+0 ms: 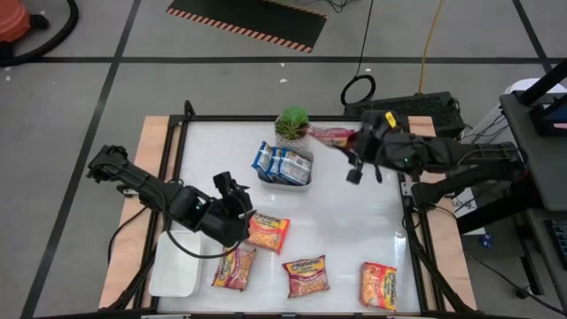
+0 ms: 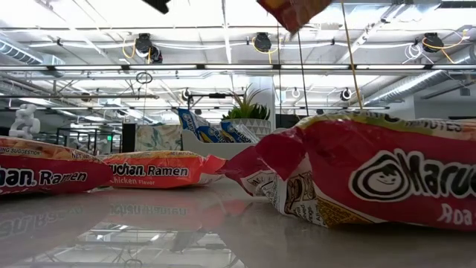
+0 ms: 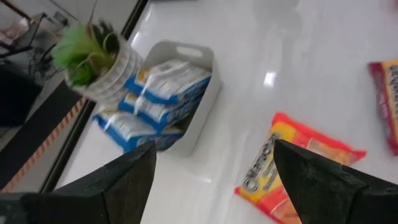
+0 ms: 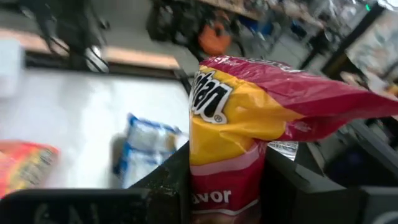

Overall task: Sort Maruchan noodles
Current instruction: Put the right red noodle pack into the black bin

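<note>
Closest to the low camera lies a red packet (image 2: 387,175) on the white surface (image 1: 354,230), with orange ones behind it. Going left to right from above: a flat white tray (image 1: 173,266) sits empty at the near left corner, and the left hand (image 1: 237,208) hovers well above the surface with its fingers spread wide and nothing between them, beside an orange packet (image 1: 267,232). Below that lies a pink-and-yellow packet (image 1: 234,268), then another pink-and-yellow packet (image 1: 306,275), then another orange-red one (image 1: 378,285) farthest right — four loose packets in all, as far as I can count. Toward the back, a small white bin (image 1: 285,177) holds the blue-and-white packets (image 1: 282,161); three seem to show from the left wrist camera, though more could be hidden. A little potted plant (image 1: 292,124) stands just behind the bin. Further right, the right hand (image 1: 361,142) is raised near the back edge, its fingers closed partway on a pink-red and yellow packet (image 4: 249,124), which hangs in the air clear of the surface. By my judgement the blue sort is done, while the orange and pink kinds are mostly left — roughly a third finished.
</note>
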You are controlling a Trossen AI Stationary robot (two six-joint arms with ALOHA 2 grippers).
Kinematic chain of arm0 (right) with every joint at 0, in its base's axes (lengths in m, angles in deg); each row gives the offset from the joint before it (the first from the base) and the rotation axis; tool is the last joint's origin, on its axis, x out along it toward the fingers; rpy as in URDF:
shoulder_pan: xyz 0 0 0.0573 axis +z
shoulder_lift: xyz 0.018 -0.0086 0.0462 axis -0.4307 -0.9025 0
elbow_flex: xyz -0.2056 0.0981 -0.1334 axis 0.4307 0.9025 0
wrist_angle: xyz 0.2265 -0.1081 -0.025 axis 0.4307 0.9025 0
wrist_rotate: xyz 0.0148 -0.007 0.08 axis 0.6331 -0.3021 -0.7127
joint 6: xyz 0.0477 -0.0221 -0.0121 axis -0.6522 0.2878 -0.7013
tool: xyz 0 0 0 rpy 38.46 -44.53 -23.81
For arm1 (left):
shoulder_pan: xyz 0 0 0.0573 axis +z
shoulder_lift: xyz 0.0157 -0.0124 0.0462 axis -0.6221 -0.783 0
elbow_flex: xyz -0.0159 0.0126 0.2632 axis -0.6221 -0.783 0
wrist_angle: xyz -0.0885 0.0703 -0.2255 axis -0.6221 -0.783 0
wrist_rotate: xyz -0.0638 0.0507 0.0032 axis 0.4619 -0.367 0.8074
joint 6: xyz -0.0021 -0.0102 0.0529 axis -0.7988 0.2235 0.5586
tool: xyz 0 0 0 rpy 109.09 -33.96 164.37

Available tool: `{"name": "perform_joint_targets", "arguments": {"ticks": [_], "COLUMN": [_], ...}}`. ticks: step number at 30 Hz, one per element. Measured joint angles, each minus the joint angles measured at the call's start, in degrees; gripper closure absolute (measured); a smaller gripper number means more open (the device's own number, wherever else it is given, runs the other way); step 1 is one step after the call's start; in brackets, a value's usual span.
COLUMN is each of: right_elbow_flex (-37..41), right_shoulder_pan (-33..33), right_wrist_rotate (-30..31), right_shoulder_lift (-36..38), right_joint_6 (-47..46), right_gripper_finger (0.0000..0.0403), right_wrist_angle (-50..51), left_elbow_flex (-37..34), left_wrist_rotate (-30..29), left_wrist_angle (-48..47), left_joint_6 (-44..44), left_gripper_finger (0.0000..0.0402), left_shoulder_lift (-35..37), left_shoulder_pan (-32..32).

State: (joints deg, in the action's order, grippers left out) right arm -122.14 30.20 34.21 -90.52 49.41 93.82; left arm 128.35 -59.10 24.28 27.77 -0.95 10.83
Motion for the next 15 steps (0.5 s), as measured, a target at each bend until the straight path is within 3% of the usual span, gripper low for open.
{"name": "perform_joint_targets", "arguments": {"ticks": [5,15], "right_elbow_flex": [-1.5,-2.5], "right_shoulder_pan": [-5.7,-16.5], "right_wrist_rotate": [-0.4,-10.9], "right_shoulder_lift": [0.0,-1.7], "right_joint_6": [-1.9,-1.6], "right_gripper_finger": [0.0285,0.0285], "right_wrist_angle": [9.8,22.6], "left_elbow_flex": [0.0,0.0], "left_wrist_rotate": [-0.2,-1.3], "left_wrist_angle": [-1.2,-0.9], "left_joint_6": [-0.6,1.3], "left_gripper_finger": [0.0073,0.0073], "left_shoulder_lift": [0.0,0.0], "left_shoulder_pan": [-1.6,0.7]}}
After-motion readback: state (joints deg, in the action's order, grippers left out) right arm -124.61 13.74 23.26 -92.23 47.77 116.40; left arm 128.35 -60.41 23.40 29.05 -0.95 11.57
